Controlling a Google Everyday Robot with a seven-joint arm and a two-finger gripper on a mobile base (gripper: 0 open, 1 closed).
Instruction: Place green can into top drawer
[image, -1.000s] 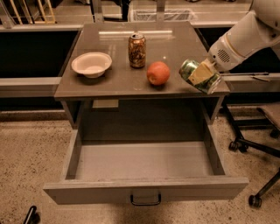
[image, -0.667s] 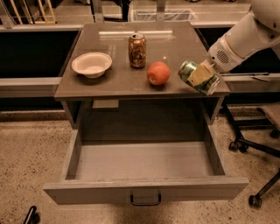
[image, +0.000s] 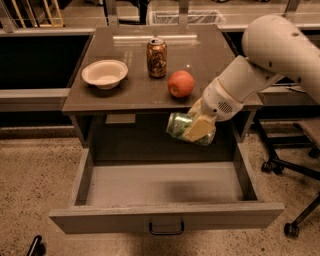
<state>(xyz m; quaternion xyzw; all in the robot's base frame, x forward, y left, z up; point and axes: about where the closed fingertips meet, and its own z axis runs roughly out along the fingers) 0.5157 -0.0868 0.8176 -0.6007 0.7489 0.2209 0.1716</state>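
The green can (image: 179, 125) lies on its side in my gripper (image: 196, 128), held in the air above the right rear part of the open top drawer (image: 165, 185). The gripper's pale fingers (image: 199, 128) are shut on the can's body. The white arm comes in from the upper right. The drawer is pulled fully out, its grey floor is bare, and a dark handle (image: 166, 228) sits at the centre of its front panel. The can hangs just below the front edge of the tabletop.
On the brown tabletop (image: 125, 90) stand a brown-orange can (image: 156, 58), a red apple (image: 180, 83) and a white bowl (image: 104, 73). Office chair legs and casters (image: 291, 229) stand on the floor to the right of the drawer.
The gripper with the green can has moved left and down, from beside the table's right edge to a spot over the open drawer. The other things have not moved.
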